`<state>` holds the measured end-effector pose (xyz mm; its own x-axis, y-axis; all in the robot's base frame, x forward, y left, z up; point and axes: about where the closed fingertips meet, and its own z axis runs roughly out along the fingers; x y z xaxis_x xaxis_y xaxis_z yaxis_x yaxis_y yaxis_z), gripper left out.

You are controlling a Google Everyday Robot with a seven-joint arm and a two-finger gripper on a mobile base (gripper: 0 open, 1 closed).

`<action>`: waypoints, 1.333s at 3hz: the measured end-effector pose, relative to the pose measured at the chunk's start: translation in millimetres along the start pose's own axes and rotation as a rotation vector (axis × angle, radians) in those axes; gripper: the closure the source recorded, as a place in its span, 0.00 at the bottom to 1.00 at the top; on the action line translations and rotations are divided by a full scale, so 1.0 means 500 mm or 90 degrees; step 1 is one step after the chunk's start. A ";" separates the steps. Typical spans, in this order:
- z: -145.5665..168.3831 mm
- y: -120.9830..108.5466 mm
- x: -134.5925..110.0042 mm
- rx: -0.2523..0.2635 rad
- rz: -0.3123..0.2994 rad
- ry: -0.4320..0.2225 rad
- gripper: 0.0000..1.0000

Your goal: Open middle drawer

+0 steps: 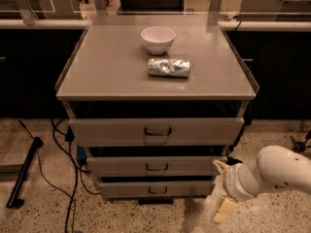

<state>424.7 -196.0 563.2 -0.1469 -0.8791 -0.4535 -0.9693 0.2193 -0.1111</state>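
Observation:
The grey cabinet has three drawer fronts stacked under its top. The middle drawer (116, 166) is the in-between one, with a small dark bar handle (156, 168) at its centre, and its front sits in line with the others. My gripper (221, 188) is on a white arm low at the right, just off the right end of the middle and bottom drawers. Its cream fingers (225, 209) are spread apart and hold nothing. It is well to the right of the handle.
The widest drawer (107, 130) is above and the narrowest drawer (121, 189) below. A white bowl (158, 39) and a foil-wrapped packet (169, 67) lie on the cabinet top (102, 67). Black cables (63, 174) and a dark bar (22, 176) lie on the speckled floor at left.

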 end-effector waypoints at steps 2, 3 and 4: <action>0.068 -0.019 0.021 0.009 -0.008 -0.024 0.00; 0.113 -0.032 0.024 0.006 -0.006 -0.045 0.00; 0.155 -0.043 0.026 0.001 0.000 -0.074 0.00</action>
<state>458.8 -179.5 491.2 -0.1235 -0.8237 -0.5534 -0.9690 0.2203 -0.1116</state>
